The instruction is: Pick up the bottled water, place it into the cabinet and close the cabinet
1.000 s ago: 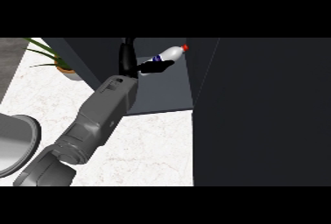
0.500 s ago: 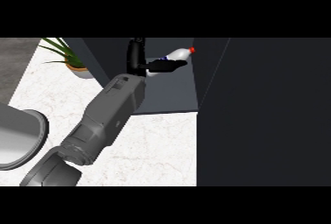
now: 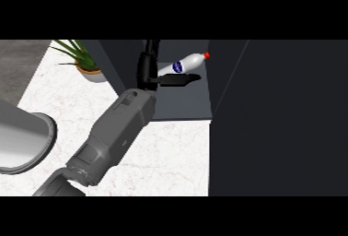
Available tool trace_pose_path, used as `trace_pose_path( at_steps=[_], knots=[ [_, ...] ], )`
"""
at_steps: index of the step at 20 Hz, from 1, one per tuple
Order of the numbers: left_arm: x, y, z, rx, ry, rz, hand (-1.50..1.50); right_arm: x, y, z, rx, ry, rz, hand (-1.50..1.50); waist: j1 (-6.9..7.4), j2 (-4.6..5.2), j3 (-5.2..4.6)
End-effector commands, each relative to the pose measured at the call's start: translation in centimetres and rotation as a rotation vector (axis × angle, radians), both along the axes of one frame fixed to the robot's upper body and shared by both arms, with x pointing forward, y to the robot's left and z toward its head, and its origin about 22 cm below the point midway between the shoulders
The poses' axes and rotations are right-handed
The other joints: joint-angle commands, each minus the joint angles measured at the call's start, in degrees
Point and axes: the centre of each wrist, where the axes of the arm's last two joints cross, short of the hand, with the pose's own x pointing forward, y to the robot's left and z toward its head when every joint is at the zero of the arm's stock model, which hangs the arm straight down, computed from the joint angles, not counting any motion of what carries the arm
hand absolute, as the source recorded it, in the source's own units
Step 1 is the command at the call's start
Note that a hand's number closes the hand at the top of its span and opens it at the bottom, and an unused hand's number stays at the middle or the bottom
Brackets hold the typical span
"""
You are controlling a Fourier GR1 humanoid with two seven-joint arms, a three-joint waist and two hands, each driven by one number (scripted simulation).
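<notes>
White marble counter (image 3: 170, 152) runs up to an open cabinet (image 3: 185, 103), its grey floor showing between dark walls. The left hand (image 3: 151, 69) is up inside that opening, its fingers (image 3: 178, 79) open, having let go of the bottled water (image 3: 182, 66). The bottle lies tilted to the hand's right, above the cabinet floor, with its red cap (image 3: 206, 55) pointing up and away. Whether it touches the floor cannot be told.

Compared with a second ago, the hand and bottle sit a little lower and further right in the view. The potted plant (image 3: 83, 60) to the hand's left has slid rightward too and still runs off the top edge.

Right of the hand, the cap comes close to the edge of a wide dark panel (image 3: 279, 120) that fills that whole side, so there is little room there. Nearer than the hand, the cabinet floor is bare as far as its front lip. Counter lies open between the grey forearm (image 3: 119, 133) and the panel. Well off to the hand's lower left, a grey round vessel (image 3: 24, 138) crosses the view's edge.
</notes>
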Motion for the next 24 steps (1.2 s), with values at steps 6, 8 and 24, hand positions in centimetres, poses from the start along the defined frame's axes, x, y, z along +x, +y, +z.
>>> trace_pose_path(
  at_steps=[6, 8, 24],
  knots=[
    [-3.8, -0.8, -1.8, -0.154, 0.021, -0.197, -1.5, -0.1, 1.3, 2.1, 0.012, -0.039, -0.022, -1.5, 1.51, -0.19, -0.01],
    [-5.4, -0.8, -3.2, -0.182, 0.014, -0.239, -1.5, -1.7, 1.1, 3.7, 0.0, -0.037, 0.006, -1.5, 0.94, -0.45, -0.04],
    [-16.6, 2.1, -3.4, -0.256, 0.017, -0.387, 1.5, -1.1, 0.5, 3.0, -0.146, -0.044, 0.196, 1.5, 1.53, -0.54, 0.0]
  ],
)
